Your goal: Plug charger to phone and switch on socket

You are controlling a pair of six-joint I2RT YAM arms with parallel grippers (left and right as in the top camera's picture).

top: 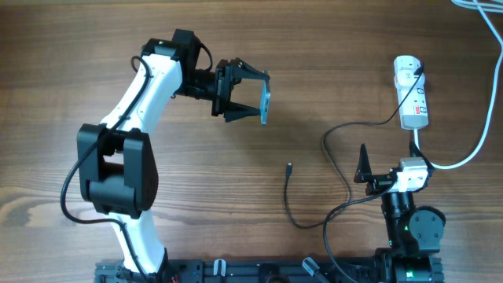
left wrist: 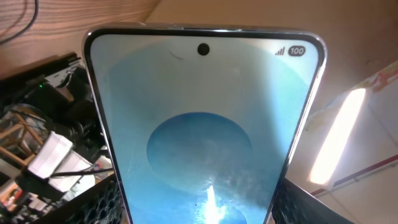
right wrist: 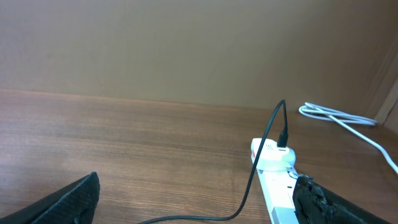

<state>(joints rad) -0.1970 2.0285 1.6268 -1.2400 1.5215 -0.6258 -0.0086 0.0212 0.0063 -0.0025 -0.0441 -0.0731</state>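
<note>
Left tool [top: 259, 98] clamps the phone [left wrist: 202, 137]; right tool [right wrist: 196, 186], spread empty beside the socket [top: 411, 94], should next fetch the charger tip [top: 289, 167].

Reaches with the left arm [top: 141, 94] from the near edge, elbow bent, forearm slanting up and to the right. Clamps the left gripper [top: 263, 97] on the phone [left wrist: 199, 137], screen turned back toward the wrist. Holds the right arm [top: 405, 208] folded compactly over its base, wrist low. Aims the right gripper [right wrist: 199, 208] level along the tabletop [right wrist: 124, 137], fingers [right wrist: 68, 199] spread well apart.
</note>
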